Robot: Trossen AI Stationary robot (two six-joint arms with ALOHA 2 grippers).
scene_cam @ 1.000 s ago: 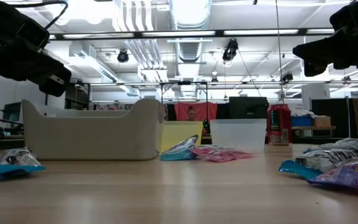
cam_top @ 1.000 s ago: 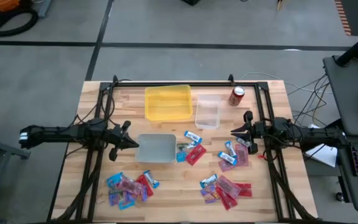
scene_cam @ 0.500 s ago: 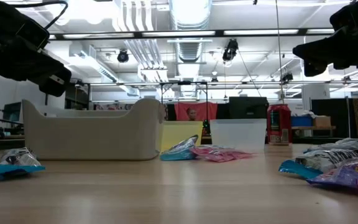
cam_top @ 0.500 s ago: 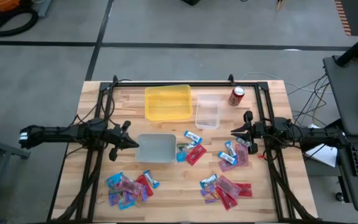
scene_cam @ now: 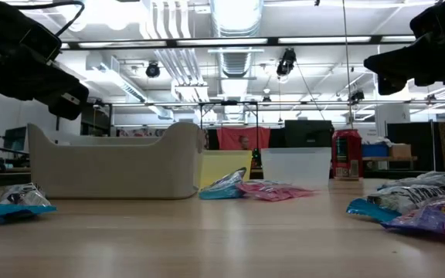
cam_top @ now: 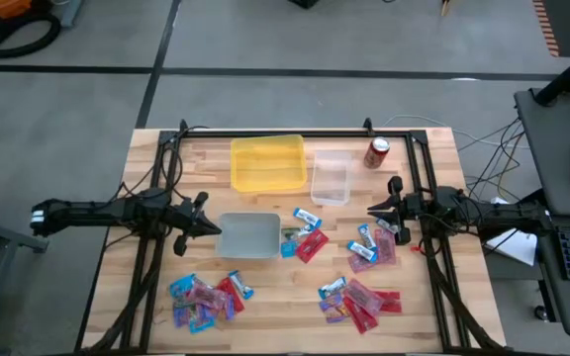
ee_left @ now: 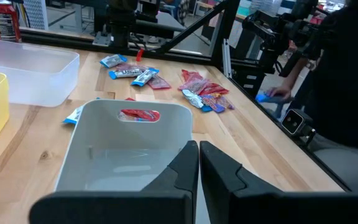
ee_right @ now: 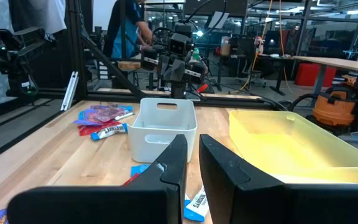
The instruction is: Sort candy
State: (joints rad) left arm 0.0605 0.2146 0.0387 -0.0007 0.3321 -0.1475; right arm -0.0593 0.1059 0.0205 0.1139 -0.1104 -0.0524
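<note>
Wrapped candy lies flat on the wooden table in several heaps: at the near left [cam_top: 204, 297], at the near right [cam_top: 357, 300], in the middle [cam_top: 305, 237] and at the right [cam_top: 372, 245]. It is red, blue-and-silver and pink-purple packets. My left gripper [cam_top: 206, 225] hangs shut and empty just left of a grey bin [cam_top: 249, 235], above the table. My right gripper [cam_top: 374, 210] hangs shut and empty right of a clear bin [cam_top: 330, 178], above the right heap. In the wrist views, the left fingers [ee_left: 199, 168] point at the grey bin [ee_left: 129, 149], and the right fingers [ee_right: 193, 165] point across the table at it [ee_right: 161, 127].
A yellow bin [cam_top: 266, 163] stands at the far middle, with the clear bin to its right. A red soda can [cam_top: 377, 152] stands upright at the far right. A black frame [cam_top: 295, 132] runs along the table's far and side edges. People show in the room beyond.
</note>
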